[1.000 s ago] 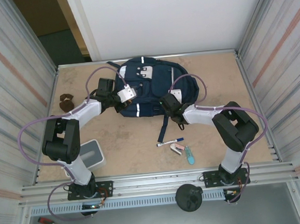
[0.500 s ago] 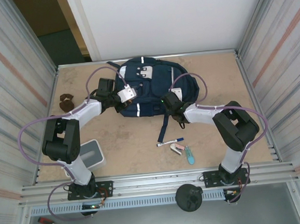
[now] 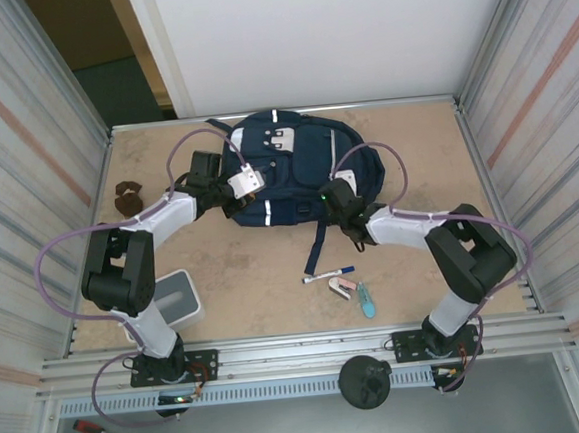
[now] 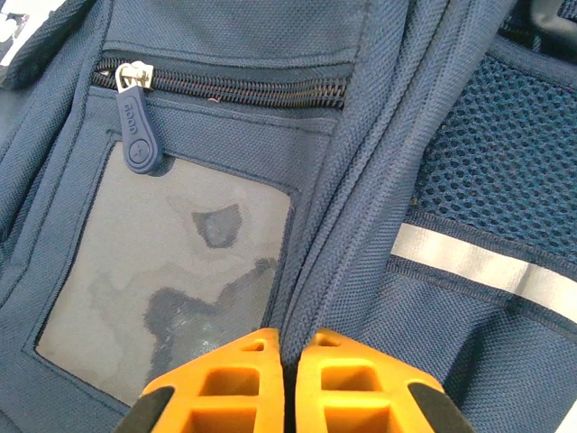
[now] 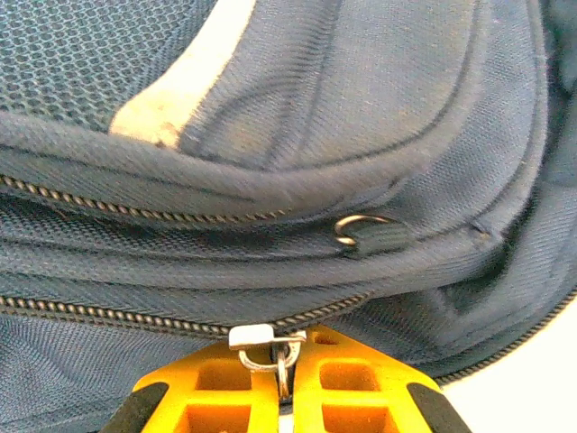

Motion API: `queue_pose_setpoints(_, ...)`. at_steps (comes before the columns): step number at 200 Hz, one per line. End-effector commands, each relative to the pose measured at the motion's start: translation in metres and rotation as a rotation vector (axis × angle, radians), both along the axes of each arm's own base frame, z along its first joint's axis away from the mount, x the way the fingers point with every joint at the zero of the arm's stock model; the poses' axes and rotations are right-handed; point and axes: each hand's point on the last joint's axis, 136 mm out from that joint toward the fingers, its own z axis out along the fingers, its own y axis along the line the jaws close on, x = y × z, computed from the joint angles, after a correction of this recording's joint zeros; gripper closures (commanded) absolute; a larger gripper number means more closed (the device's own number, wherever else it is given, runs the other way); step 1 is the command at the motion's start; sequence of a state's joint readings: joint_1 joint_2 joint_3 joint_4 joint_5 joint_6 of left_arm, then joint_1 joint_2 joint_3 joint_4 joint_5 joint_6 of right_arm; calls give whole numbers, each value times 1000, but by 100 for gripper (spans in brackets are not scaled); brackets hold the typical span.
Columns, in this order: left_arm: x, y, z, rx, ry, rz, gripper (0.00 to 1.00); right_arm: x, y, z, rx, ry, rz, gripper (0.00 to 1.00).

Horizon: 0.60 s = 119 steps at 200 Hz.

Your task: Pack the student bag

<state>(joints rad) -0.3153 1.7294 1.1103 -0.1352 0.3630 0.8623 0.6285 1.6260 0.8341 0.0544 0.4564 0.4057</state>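
pinches a fabric ridge of the student bag with the left hand, clenched, bag directly ahead. grips the zip pull with the right hand, clenched too. could lose that thin ring on a skewed tug, or drag the bag on a slipping pinch.

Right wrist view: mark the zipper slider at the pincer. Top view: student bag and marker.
zipper slider point(image 5: 257, 337), right wrist view, its silver body at bottom centre.
student bag point(image 3: 302, 180), top view, navy front panel.
marker point(image 3: 326, 274), top view, middle of the white barrel.
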Motion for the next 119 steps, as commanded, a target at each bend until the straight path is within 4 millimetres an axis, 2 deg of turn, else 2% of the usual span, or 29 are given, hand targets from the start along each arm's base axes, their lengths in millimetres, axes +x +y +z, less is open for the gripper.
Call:
queue_pose_setpoints(1,12,11,20,-26,-38,60,97,-4,-31,14,-13,-35,-44,100)
queue_pose_setpoints(35,17,23,24,-39,-52,100,98,-11,-56,9,41,-3,-66,100)
queue_pose_setpoints(61,20,30,24,-36,-58,126,97,-13,-61,11,84,10,-55,100)
queue_pose_setpoints(90,25,39,24,-26,-67,165,97,-19,-46,11,143,39,38,100)
queue_pose_setpoints(119,32,47,23,-6,-84,218,96,-33,-16,11,241,116,228,100)
